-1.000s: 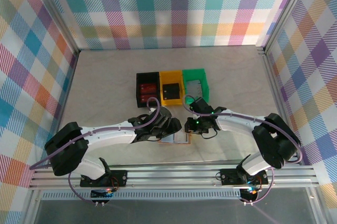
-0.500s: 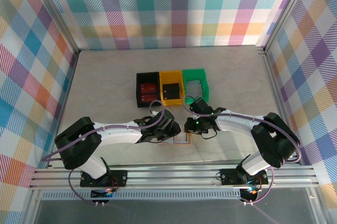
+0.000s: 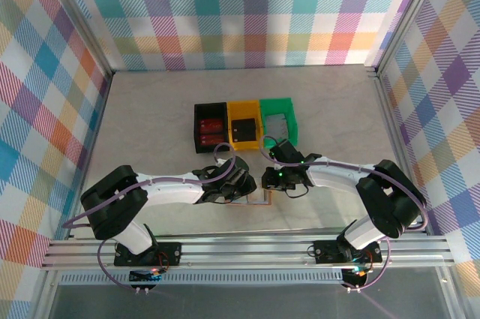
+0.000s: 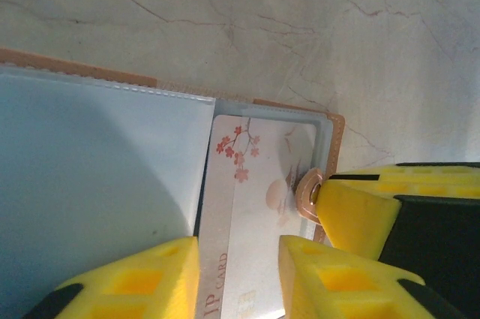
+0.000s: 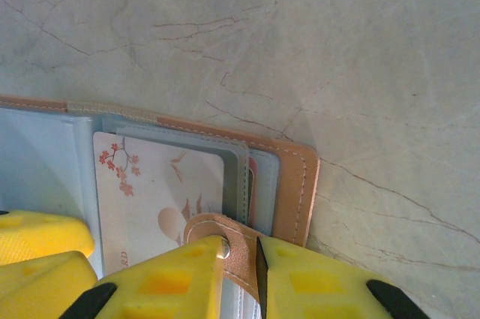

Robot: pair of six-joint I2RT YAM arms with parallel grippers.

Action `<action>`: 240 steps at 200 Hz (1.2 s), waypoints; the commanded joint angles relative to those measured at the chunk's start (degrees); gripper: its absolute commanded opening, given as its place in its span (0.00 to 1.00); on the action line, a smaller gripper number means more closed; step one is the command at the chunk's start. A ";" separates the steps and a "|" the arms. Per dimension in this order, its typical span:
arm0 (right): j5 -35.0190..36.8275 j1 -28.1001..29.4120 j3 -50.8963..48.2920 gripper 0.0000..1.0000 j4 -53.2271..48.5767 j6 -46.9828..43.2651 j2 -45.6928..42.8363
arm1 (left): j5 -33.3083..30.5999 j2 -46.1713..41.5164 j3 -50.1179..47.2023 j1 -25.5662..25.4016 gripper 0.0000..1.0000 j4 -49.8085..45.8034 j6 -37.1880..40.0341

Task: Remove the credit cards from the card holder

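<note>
Wallet (image 5: 296, 184): tan-brown leather, pale stitching, pale blue-grey inner pockets.
Card (image 4: 255, 199): white, with pink-red blossom print and a faint tan motif.
Upper centre of the top view: black bin (image 3: 197, 127), yellow bin (image 3: 244, 104), green bin (image 3: 292, 127).
Table (image 3: 150, 124): beige, thin dark veins.
Walls (image 3: 240, 11): multicolour plaid.

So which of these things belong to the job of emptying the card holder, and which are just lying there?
For the job: card holder, the white blossom card in it, left gripper over the card, right gripper pinching the holder's tab.
Just lying there: black bin, yellow bin, green bin.
</note>
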 commanded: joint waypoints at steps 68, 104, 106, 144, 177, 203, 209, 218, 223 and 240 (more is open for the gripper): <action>1.44 0.03 -2.96 0.19 -1.29 0.94 1.61 | -3.94 -3.17 1.71 -0.44 0.37 -5.12 0.70; 1.35 0.03 -3.01 0.19 -1.25 1.03 1.57 | -2.28 -0.89 1.56 -0.44 0.37 -3.16 0.07; 1.35 0.03 -3.04 0.19 -1.21 1.07 1.57 | -2.17 -0.79 1.51 -0.44 0.37 -2.99 -0.05; 1.26 -0.04 -3.23 0.19 -1.20 1.27 1.58 | -0.61 0.48 1.55 -0.44 0.36 -0.35 -0.88; 1.15 0.03 -3.40 0.19 -0.82 1.38 1.75 | -0.32 1.15 1.18 -0.44 0.33 -0.01 -1.03; 1.00 0.02 -3.65 0.19 -0.56 1.64 2.00 | 0.39 2.04 0.21 -0.44 0.25 1.32 -1.73; 0.96 0.03 -3.61 0.19 -0.65 1.64 2.07 | 0.49 2.30 0.02 -0.44 0.25 1.51 -1.84; 0.91 0.03 -3.66 0.19 -0.52 1.64 2.09 | 0.67 2.60 -0.04 -0.44 0.25 1.54 -1.97; 0.91 0.02 -3.66 0.19 -0.60 1.64 2.14 | 0.76 2.70 -0.10 -0.44 0.25 1.59 -2.02; 0.99 0.02 -3.78 0.19 -0.54 1.64 2.16 | 0.70 2.86 -0.44 -0.44 0.25 1.60 -1.93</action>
